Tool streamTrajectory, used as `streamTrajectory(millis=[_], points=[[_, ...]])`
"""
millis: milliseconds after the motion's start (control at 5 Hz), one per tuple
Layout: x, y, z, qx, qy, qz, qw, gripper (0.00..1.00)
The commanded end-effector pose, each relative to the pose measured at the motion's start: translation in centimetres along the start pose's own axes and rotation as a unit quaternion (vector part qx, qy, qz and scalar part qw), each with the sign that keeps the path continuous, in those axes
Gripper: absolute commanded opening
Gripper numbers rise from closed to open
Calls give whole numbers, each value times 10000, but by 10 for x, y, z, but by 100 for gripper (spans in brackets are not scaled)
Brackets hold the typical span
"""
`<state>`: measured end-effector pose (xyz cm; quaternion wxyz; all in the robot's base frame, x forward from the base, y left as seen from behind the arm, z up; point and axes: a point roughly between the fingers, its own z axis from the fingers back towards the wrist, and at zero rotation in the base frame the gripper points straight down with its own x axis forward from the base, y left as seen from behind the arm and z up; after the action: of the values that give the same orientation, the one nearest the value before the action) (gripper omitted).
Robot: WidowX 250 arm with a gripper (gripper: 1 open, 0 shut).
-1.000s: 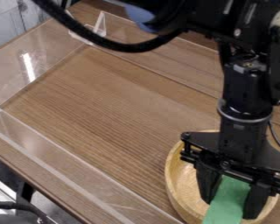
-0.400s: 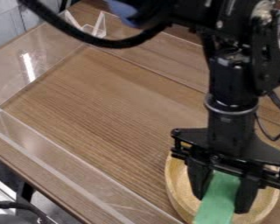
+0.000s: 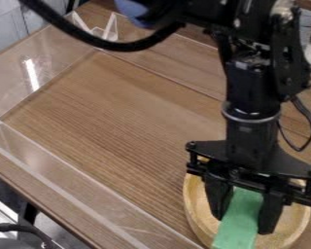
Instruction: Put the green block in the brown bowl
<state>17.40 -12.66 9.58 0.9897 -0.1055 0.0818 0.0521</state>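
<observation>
- the green block (image 3: 239,222) is a plain, bright green bar, its long side running toward the near edge of the view, its top partly hidden between the fingers
- its visible face looks smooth and evenly coloured, with straight sides
- the black gripper (image 3: 248,201) is closed on the block, one finger at each side
- the block is over the round, light brown wooden bowl (image 3: 194,206), inside its rim as the camera sees it; whether it touches the bowl cannot be told
</observation>
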Motion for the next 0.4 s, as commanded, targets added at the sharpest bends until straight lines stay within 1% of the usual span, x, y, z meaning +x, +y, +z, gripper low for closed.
streamTrajectory(millis=[0,200], points=[[3,-3,12,-198,-198,-6,9996,0],[3,-3,12,-237,-167,25,9996,0]])
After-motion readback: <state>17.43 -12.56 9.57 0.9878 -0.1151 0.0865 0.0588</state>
